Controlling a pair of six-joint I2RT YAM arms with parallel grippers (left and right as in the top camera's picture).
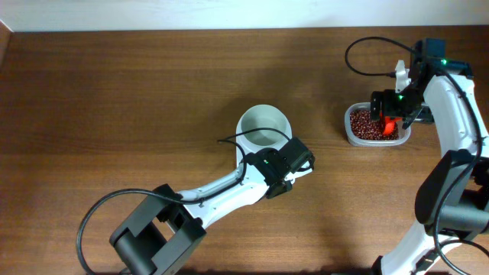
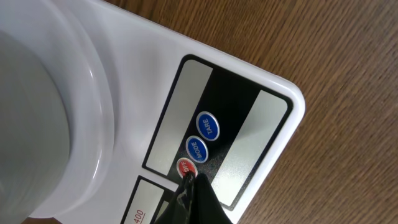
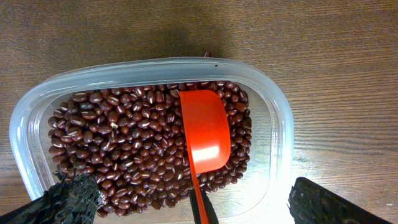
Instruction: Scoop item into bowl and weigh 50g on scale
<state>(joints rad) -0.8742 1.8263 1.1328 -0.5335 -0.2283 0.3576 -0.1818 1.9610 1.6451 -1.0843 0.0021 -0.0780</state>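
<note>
The white bowl stands on the white scale, which my left arm mostly hides from overhead. In the left wrist view the bowl fills the left side and the scale shows its blue and red buttons. My left gripper is shut, with its tip on the red button; from overhead it hangs over the scale. The reddish-brown beans fill a clear tub. A red scoop lies on them. My right gripper is open, astride the scoop's handle, over the tub.
The tub of beans stands at the right of the brown wooden table, with the red scoop inside it. A black cable loops behind the right arm. The left arm stretches from the front left.
</note>
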